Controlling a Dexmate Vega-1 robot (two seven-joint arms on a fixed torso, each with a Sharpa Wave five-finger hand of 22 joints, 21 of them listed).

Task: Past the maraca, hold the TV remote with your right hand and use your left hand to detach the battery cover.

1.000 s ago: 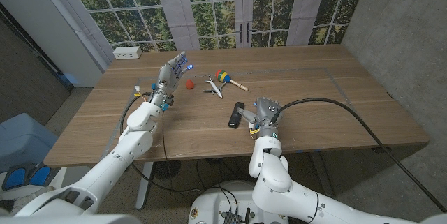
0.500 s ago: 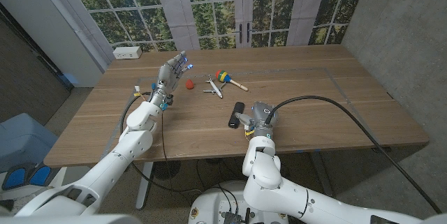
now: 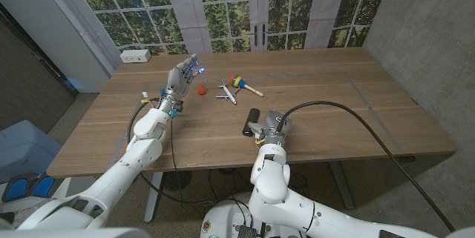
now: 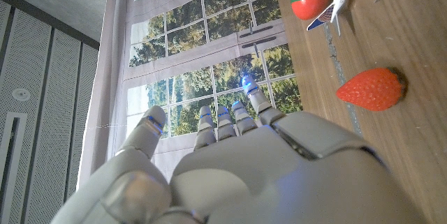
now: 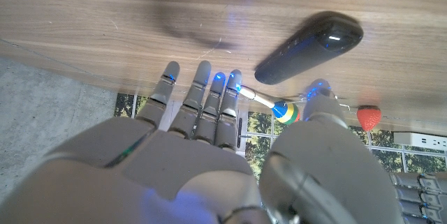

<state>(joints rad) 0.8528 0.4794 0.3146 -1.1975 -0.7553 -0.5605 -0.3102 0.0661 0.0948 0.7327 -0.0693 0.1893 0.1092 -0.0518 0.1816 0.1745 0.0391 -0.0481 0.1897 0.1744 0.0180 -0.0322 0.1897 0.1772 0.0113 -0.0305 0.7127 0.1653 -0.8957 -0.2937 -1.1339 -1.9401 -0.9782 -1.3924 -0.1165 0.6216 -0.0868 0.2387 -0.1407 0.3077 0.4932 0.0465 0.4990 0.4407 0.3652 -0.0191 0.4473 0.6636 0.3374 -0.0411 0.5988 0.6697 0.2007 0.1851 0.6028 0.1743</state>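
On the wooden table (image 3: 334, 104), the empty, spread right hand (image 3: 269, 128) has been brought just beside the TV remote (image 3: 251, 121), ready for grasping.

I'm at a wooden desk (image 3: 356, 112); tall paned windows (image 3: 223, 8) printed on a curtain ahead show green trees, a grey concrete wall (image 3: 423, 23) on my right.

even light falls on the table (image 3: 334, 112), leaving soft shadows. the head view is sharp, bowed at its edges. both wrist views blur the near hands; a smeared shadow lies beside the remote (image 5: 309, 48).
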